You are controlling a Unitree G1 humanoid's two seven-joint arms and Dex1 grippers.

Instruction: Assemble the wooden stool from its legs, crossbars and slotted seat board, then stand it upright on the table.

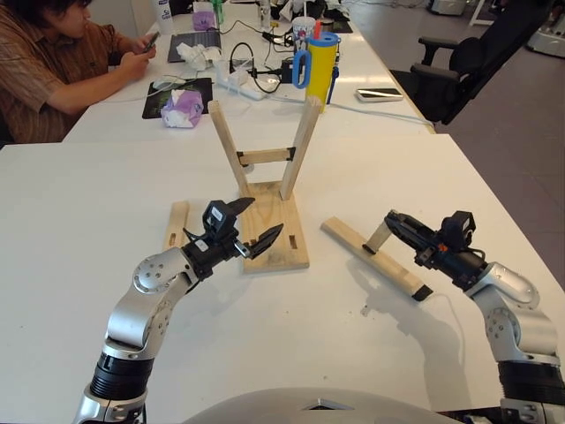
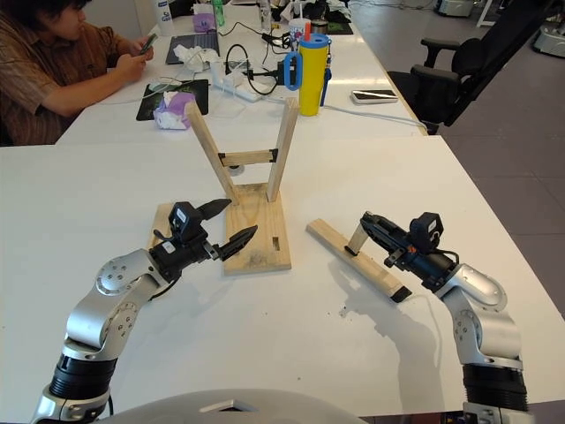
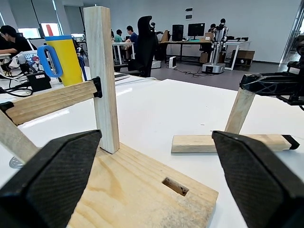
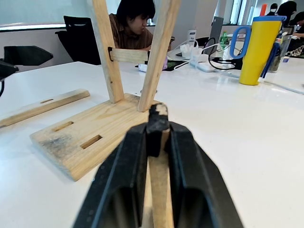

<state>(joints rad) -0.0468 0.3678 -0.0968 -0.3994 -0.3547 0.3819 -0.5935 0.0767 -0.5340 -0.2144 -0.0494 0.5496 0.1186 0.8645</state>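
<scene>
The slotted seat board [image 1: 287, 240] lies flat mid-table. Two legs [image 1: 300, 146] stand in its far slots, joined by a crossbar [image 1: 265, 156]. My left gripper [image 1: 268, 215] hovers open just over the board's near left part, with nothing between its fingers [image 3: 47, 180]. Right of the board another leg [image 1: 371, 256] lies on the table with a short crossbar [image 1: 380, 237] sticking up from it. My right gripper [image 1: 390, 221] is shut on that crossbar's top end [image 4: 156, 118]. A third loose leg [image 1: 177, 223] lies left of the board.
A yellow bottle [image 1: 321, 66], a purple tissue pack [image 1: 183, 108], a phone [image 1: 380, 94] and cables lie at the far side behind the stool parts. A person sits at the far left. White tabletop stretches toward the near edge.
</scene>
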